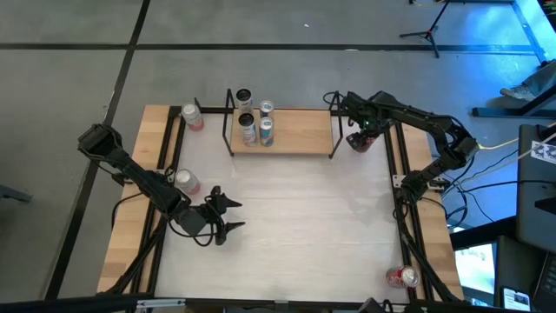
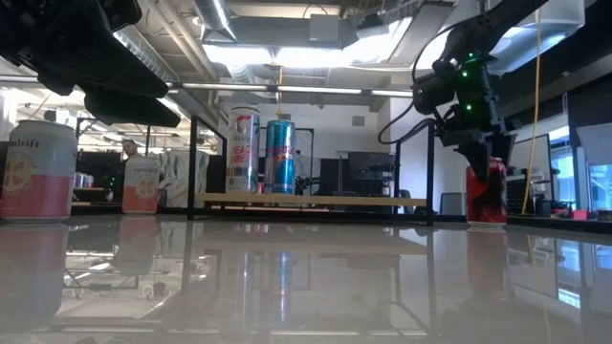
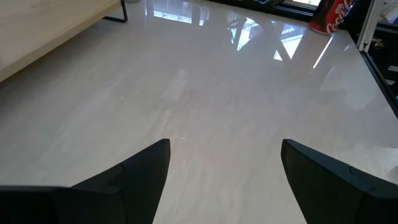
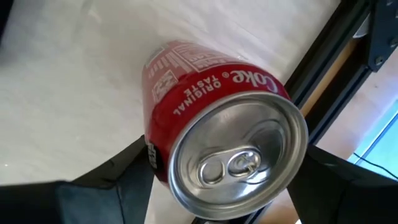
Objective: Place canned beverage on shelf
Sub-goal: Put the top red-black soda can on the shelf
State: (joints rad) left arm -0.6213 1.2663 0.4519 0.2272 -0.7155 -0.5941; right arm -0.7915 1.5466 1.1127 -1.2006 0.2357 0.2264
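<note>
Right end effector (image 1: 360, 139) hangs over a red Coke can (image 4: 221, 118) standing upright on the bench (image 1: 295, 226), just off the right end of the shelf (image 1: 300, 137). Arm reaches in from the right edge, elbow bent, wrist pointing down. Fingers spread on either side of the can top; whether they touch the can, cannot tell. Can is glossy aluminium, silver lid with pull tab.

Left end effector (image 1: 228, 215) low over the bench's left half, fingers spread wide, nothing between them.

Shelf: pale wood board on thin black wire frame, at the far side of the bench. Cans stand upright at its left end, among them a tall blue one (image 2: 280, 156) beside a white-and-red one (image 2: 243, 150).

Bench top white, shiny, reflective.
</note>
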